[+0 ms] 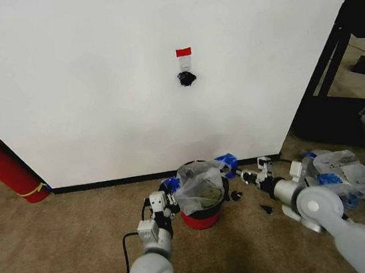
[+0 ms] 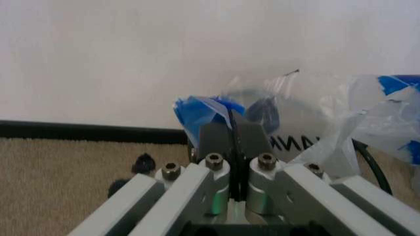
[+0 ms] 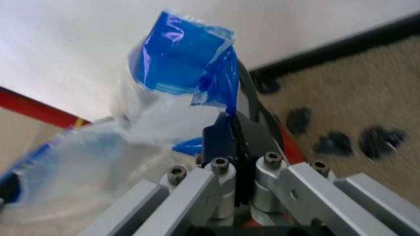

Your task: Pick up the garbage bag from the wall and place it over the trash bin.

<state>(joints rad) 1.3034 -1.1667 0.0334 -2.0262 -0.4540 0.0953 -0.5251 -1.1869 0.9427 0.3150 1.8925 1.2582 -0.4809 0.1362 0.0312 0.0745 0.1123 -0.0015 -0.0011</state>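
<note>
The left end effector is nearest in its wrist view, its fingers pressed together on a blue handle of the garbage bag. The right end effector is also closed, pinching the other blue handle. In the head view the bag sits over the trash bin, between the two end effectors. It seems to cover the rim, though this is hard to confirm. The bin stands on the carpet, close to the wall. A fire extinguisher leans at far left.
</note>
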